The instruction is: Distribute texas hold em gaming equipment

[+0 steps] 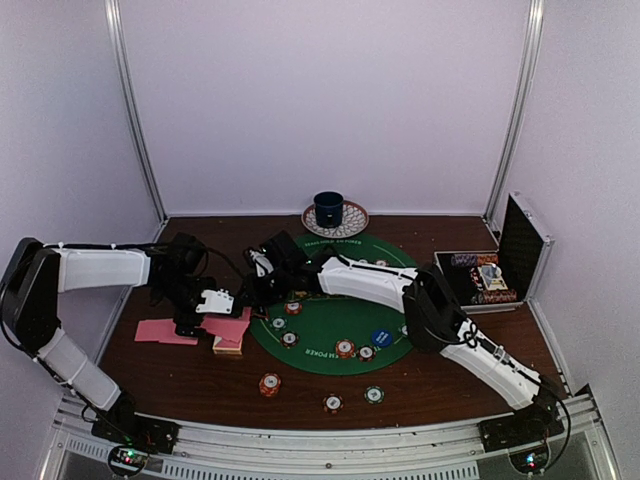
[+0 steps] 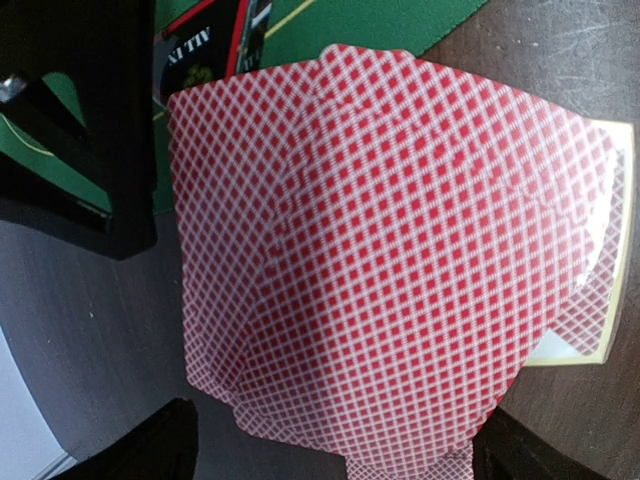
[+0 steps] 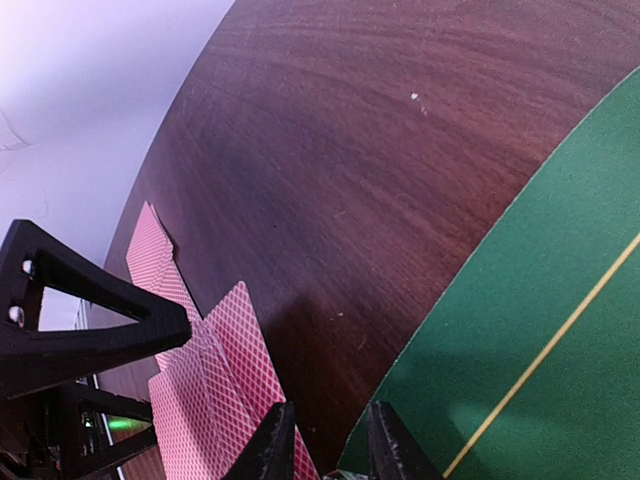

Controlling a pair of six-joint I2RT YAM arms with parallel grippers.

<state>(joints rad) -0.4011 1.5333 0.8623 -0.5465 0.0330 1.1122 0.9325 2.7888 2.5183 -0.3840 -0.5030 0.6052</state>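
Left gripper (image 1: pixel 218 305): jaws spread wide. It is low over the table (image 1: pixel 440 375) just left of the green mat (image 1: pixel 330 322), at the card fan (image 2: pixel 400 270), pink backs up. Cannot tell if its fingers touch the cards or hold them. Loose cards (image 1: pixel 160 331) lie further left, beside the fan. Deck (image 1: pixel 228 346) sits under the fan's near edge, pale side showing.

Black-red marker (image 2: pixel 205 60) is on the mat's left rim, half hidden behind the fan.

Right gripper (image 3: pixel 322 428): arm stretched across the mat to its left edge, tips just beside the fan. Jaws not closed, narrow gap, nothing seen in it. A card corner sits by the outside of one finger (image 3: pixel 268 440).

On the mat: striped chips (image 1: pixel 345 348) scattered over the near half, blue disc (image 1: pixel 381 338) near the right rim. Off the mat, toward the arm bases: orange chip (image 1: pixel 269 384), red chip (image 1: pixel 333 403), green chip (image 1: pixel 374 394), all apart.

Behind the mat: dark blue cup (image 1: pixel 328 208) upright on a patterned saucer (image 1: pixel 355 222). Far right: open case (image 1: pixel 522 245), lid up, chip rows (image 1: pixel 478 262) inside.
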